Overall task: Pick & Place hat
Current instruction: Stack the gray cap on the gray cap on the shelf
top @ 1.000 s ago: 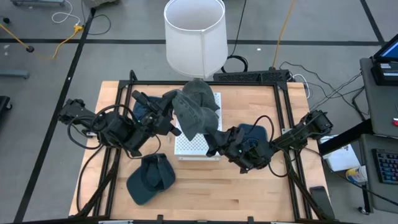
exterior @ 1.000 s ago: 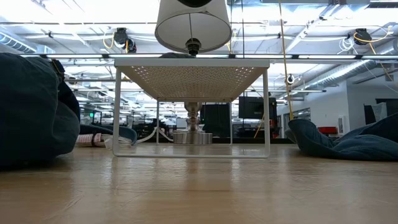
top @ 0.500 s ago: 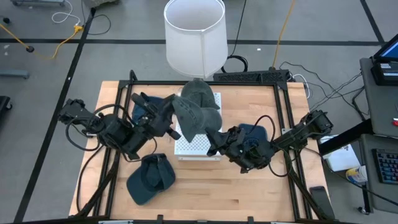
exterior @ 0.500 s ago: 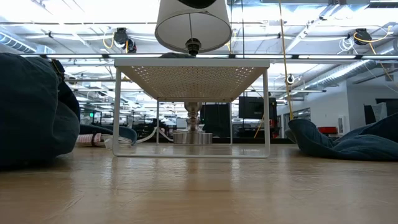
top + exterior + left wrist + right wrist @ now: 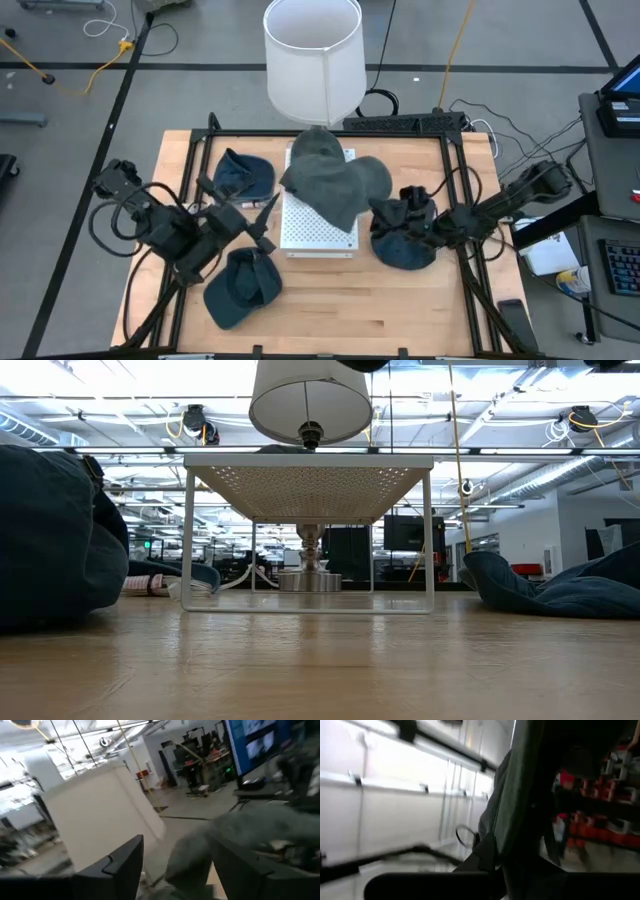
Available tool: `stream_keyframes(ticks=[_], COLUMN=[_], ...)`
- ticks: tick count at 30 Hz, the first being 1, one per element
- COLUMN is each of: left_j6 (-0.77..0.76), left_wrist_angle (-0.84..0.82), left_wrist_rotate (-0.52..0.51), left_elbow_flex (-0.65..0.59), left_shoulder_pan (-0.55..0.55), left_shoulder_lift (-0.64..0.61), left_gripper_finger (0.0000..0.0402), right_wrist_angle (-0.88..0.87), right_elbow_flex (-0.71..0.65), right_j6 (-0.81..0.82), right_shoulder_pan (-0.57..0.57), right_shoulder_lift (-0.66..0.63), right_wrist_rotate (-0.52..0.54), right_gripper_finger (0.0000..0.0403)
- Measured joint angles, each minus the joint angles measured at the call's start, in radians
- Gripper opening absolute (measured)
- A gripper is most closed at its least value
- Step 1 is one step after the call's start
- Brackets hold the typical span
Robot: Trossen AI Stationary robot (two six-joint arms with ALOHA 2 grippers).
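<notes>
A grey hat [image 5: 328, 178] lies on the far part of the white perforated stand [image 5: 316, 232]; a second grey hat is held in the air above it, its right part reaching past the stand's right edge. My right gripper [image 5: 398, 210] is shut at that right part; in its wrist view grey cloth [image 5: 512, 795] hangs close in front. My left gripper [image 5: 265, 222] stands open just left of the stand, clear of the held hat, which shows ahead between its fingers as the grey hat [image 5: 220, 840]. My right gripper is shut on the held grey hat's right-hand edge [image 5: 496, 837], coming at it about level from the table's right side. The cloth runs down into the fingers, which hide the exact spot. The rest of the hat hangs in the air above the stand.
Three dark blue hats lie on the table: one at the far left [image 5: 243, 175], one at the near left [image 5: 240, 290], one right of the stand [image 5: 402, 248] under my right gripper. A white lampshade [image 5: 313, 55] stands beyond the far edge. Black frame rails [image 5: 190, 170] border the table.
My left gripper has opened, let go of the grey hat and drawn back toward the table's near left. My right gripper has shut and gone toward the right edge. The hat, bunched up before, now hangs in the air from my right gripper alone.
</notes>
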Motion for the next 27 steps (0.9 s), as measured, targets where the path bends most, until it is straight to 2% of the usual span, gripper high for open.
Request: stream_keyframes(ticks=[4, 8, 14, 21, 27], left_j6=[-0.1, -0.148, -0.233, -0.323, -0.341], left_wrist_angle=[-0.004, -0.006, 0.0, -0.002, -0.001], left_wrist_rotate=[0.0, 0.0, 0.005, 0.006, 0.007], left_elbow_flex=[0.0, 0.0, 0.0, 0.0, 0.0], left_shoulder_pan=[-0.029, -0.041, -0.047, -0.047, -0.046], left_shoulder_lift=[0.0, 0.0, 0.0, 0.0, 0.0], left_gripper_finger=[0.0234, 0.0226, 0.0228, 0.0241, 0.0241], right_wrist_angle=[-0.211, -0.399, -0.447, -0.446, -0.382], right_elbow_flex=[-0.071, -0.08, -0.08, -0.08, -0.08], right_j6=[0.001, 0.008, 0.095, 0.222, 0.291], right_shoulder_pan=[-0.073, -0.174, -0.355, -0.507, -0.663], right_shoulder_lift=[-0.139, -0.236, -0.274, -0.254, -0.188], right_wrist_rotate=[-0.231, -0.514, -0.861, -1.14, -1.264], right_gripper_finger=[0.0005, 0.0005, 0.0005, 0.0005, 0.0005])
